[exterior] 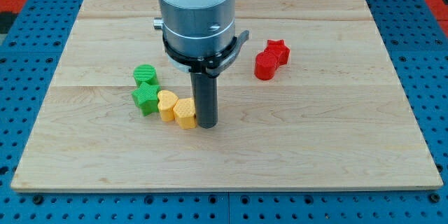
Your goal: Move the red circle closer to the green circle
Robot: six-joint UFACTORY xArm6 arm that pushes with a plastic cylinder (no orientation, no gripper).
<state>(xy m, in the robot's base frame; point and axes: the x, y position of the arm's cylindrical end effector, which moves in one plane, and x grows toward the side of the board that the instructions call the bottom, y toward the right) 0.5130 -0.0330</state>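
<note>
The red circle [266, 66] lies right of centre on the wooden board, touching a red star [278, 51] just above and to its right. The green circle [145, 75] lies left of centre, with a green star [145, 98] touching it from below. My tip [206, 124] is on the board at the centre, right beside a yellow hexagon [185, 113] on its left. The tip is well left of and below the red circle, and right of and below the green circle.
A yellow heart [167, 104] sits between the green star and the yellow hexagon, forming a row with them. The wooden board [336, 147] rests on a blue pegboard surface. The arm's wide grey body [196, 14] hangs over the board's top centre.
</note>
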